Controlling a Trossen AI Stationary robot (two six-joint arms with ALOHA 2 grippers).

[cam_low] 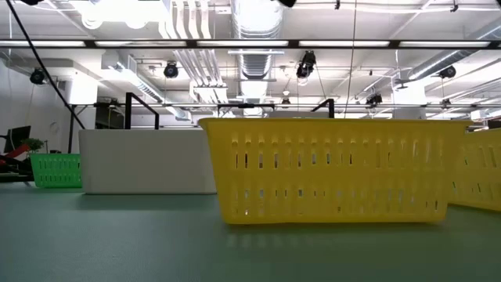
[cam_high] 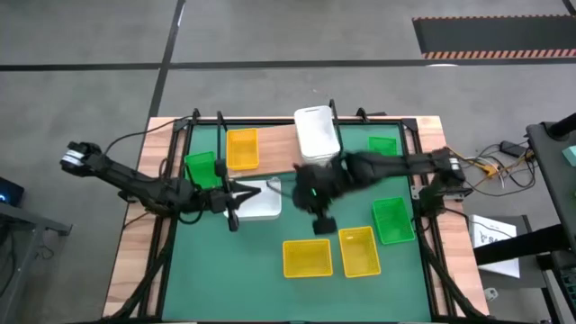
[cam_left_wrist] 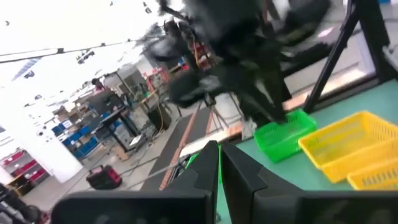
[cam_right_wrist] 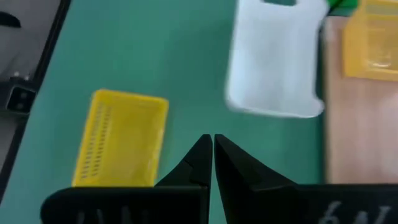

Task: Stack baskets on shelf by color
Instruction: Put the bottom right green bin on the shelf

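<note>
The shelf (cam_high: pixel 274 148) stands at the mat's far side. On it rest a yellow basket (cam_high: pixel 241 148) and a white basket (cam_high: pixel 317 133). A second white basket (cam_high: pixel 259 200) rests flat on the mat; it also shows in the right wrist view (cam_right_wrist: pixel 273 62). Two yellow baskets (cam_high: pixel 306 256) (cam_high: pixel 358 250) and green baskets (cam_high: pixel 393 220) (cam_high: pixel 200 168) (cam_high: pixel 382 144) lie around it. My left gripper (cam_left_wrist: pixel 219 168) is shut and empty, high above the mat-side white basket's left half (cam_high: pixel 234 205). My right gripper (cam_right_wrist: pixel 211 146) is shut and empty, above the mat's middle (cam_high: pixel 312 200).
In the low view a yellow basket (cam_low: pixel 337 168) stands close in front, with the white basket (cam_low: pixel 149 160) and a green one (cam_low: pixel 55 168) behind it. The two arms reach toward each other over the mat's middle. Bare mat (cam_high: pixel 234 270) lies at the near left.
</note>
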